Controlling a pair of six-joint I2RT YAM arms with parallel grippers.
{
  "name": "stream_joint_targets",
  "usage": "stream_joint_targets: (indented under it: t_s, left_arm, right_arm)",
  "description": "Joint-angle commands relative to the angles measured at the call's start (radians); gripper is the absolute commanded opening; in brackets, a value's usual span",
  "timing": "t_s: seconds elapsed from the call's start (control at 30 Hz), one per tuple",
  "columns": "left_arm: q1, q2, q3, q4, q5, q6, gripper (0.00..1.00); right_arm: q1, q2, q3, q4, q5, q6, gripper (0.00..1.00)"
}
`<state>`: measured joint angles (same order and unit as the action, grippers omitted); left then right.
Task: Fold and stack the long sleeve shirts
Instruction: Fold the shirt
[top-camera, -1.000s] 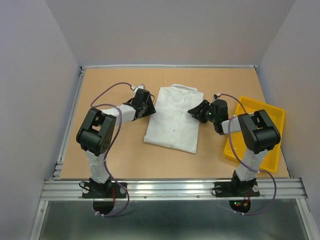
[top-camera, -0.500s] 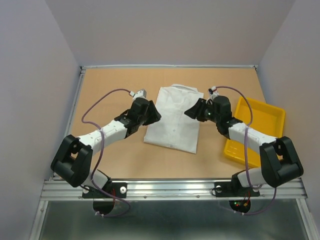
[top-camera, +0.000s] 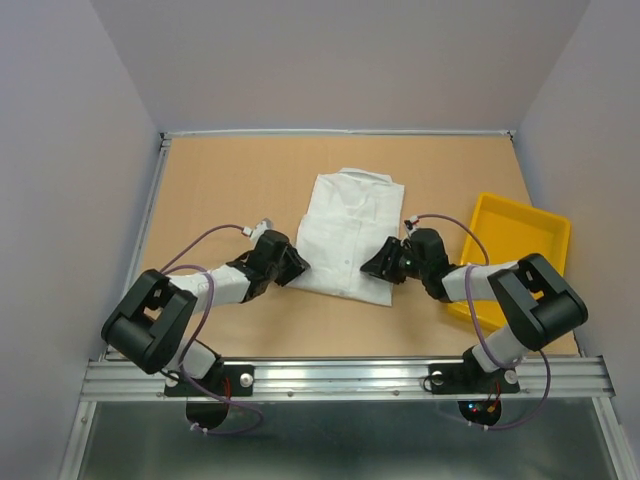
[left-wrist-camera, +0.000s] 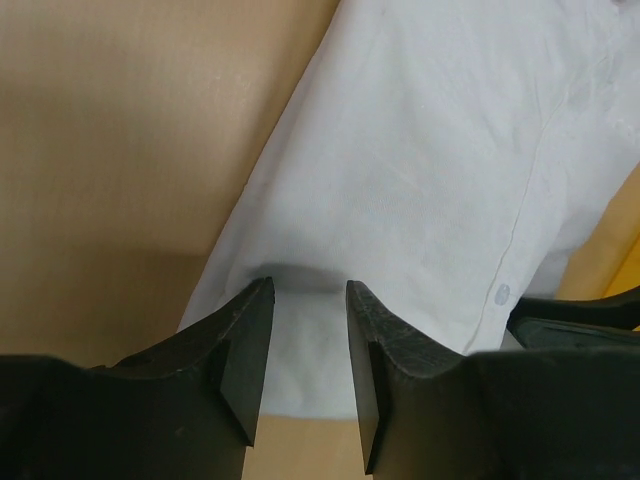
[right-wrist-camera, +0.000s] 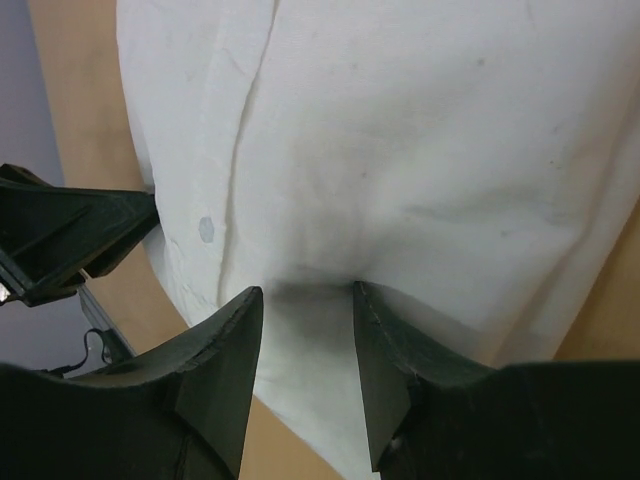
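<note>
Status: one long sleeve shirt (top-camera: 350, 232) is in view. It lies at the middle of the table (top-camera: 230, 180), collar toward the far edge, and is already drawn into a narrow rectangle with no sleeve showing loose. I judge the sleeve folds done.

Left hand (top-camera: 293, 264): low at the near-left corner of the shirt. Its wrist view shows the fingers parted by a moderate gap, with the fabric lying between the tips and a slight pucker there. It has hold of nothing that I can confirm.

Right hand (top-camera: 373, 267): low at the near-right corner, mirroring the left. The fingers are likewise parted, the tips press onto the cloth just beside the button placket, and I can confirm no grip.

Yellow tray (top-camera: 512, 242): at the right side of the table, apart from the shirt. The shirt is not in it.

Assessment: both hands appear set to pinch the near edge, which suggests the next step is straightening the folded shirt, hem already carried up toward the collar. That and any stacking remain outstanding. No second shirt is visible, so I cannot tell how many are left.
</note>
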<state>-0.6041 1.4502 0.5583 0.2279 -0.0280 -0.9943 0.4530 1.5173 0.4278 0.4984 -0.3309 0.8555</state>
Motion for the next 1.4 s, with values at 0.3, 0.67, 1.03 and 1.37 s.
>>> stream_joint_targets:
  t_s: [0.3,0.67,1.03,1.37]
  left_arm:
    - [0.024,-0.102,0.064,-0.006,-0.035,0.013,0.61]
    - [-0.036,-0.150,-0.018,0.231,0.076,0.008,0.49]
    - [-0.036,0.022,-0.204,0.393,0.053,-0.176,0.29]
    - [-0.010,0.045,-0.316,0.416,0.004,-0.313,0.27]
  right_arm:
    - [-0.056,0.110,0.367,-0.158,0.003,-0.185,0.50]
    - [0.108,0.145,0.256,0.280,-0.108,0.097,0.72]
    - [0.133,0.471,0.080,0.707,-0.086,0.243,0.73]
    - [0.023,0.465,-0.092,0.782,-0.048,0.186,0.73]
